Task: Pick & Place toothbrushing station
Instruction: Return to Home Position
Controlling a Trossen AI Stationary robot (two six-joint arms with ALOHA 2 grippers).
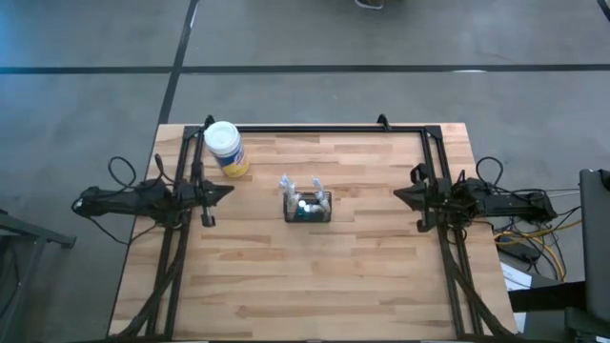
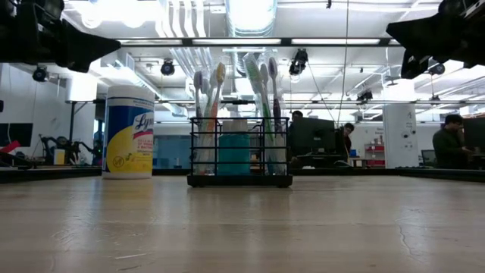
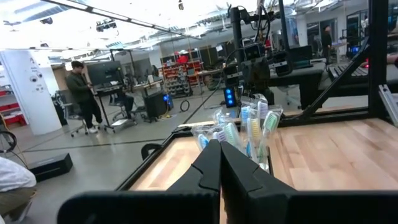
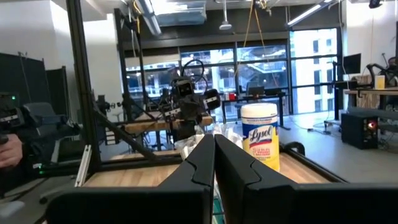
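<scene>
- Left gripper (image 1: 229,191) is hanging at the left edge of the table (image 1: 334,286), mid-left in the high view, and is pointing toward the centre. In the left wrist view its two fingers (image 3: 208,168) are pressing together along their whole length and gripping nothing.
- Lysol wipes canister (image 1: 226,149) is standing upright in the upper left part of the tabletop, near the left gripper but apart from it. It is showing its white cap from above and its yellow label in the low view (image 2: 127,133).
- Toothbrushing station (image 1: 308,207), a black wire caddy, is sitting upright at the middle of the table, centre frame in both the high and low views (image 2: 239,178), well apart from both grippers and to the right of the canister.
- Toothbrushes (image 2: 261,91) are standing in it in two bunches, heads up and leaning slightly, with a teal item (image 2: 233,154) sitting between them.
- Right gripper (image 1: 396,194) is hanging at the table's right edge, mid-right in the high view, and is facing the caddy. In the right wrist view its fingers (image 4: 202,165) are meeting flush, with no gap and nothing between them.
- People (image 2: 452,140) are standing at desks far behind the table, at the right of the low view.
</scene>
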